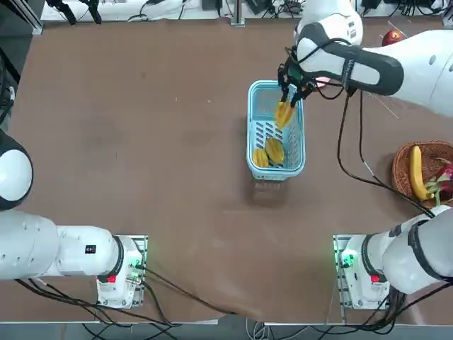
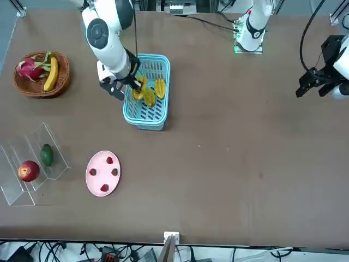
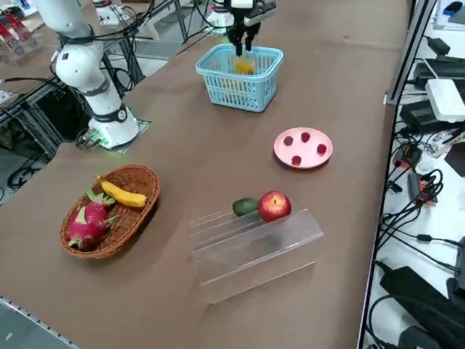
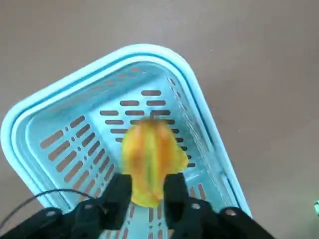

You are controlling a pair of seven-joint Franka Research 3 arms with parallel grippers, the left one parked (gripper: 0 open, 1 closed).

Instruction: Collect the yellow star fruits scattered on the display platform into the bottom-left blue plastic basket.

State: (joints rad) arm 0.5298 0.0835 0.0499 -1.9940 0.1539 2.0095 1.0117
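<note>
My right gripper [image 1: 289, 95] [image 2: 132, 83] [image 3: 242, 48] [image 4: 148, 180] hangs over the far end of the blue plastic basket [image 1: 250, 106] [image 2: 165, 61] [image 3: 218, 81] [image 4: 30, 115]. Its fingers stand slightly open. One yellow star fruit [image 1: 284, 114] [image 2: 138, 89] [image 3: 244, 65] [image 4: 149, 152] shows between and just below the fingertips, blurred while the fingers and basket stay sharp, so it is slipping down into the basket. Two more star fruits [image 1: 267, 153] [image 2: 155, 91] lie on the basket floor. The display platform [image 2: 15, 185] [image 3: 254, 254] carries no yellow fruit.
On the clear platform sit a red apple [image 2: 28, 171] [image 3: 275, 206] and a green fruit [image 2: 47, 154] [image 3: 245, 206]. A pink plate [image 2: 98, 185] [image 3: 290, 156] with small red fruits lies nearby. A wicker basket [image 1: 398, 170] [image 2: 64, 73] [image 3: 138, 218] holds a banana and a dragon fruit.
</note>
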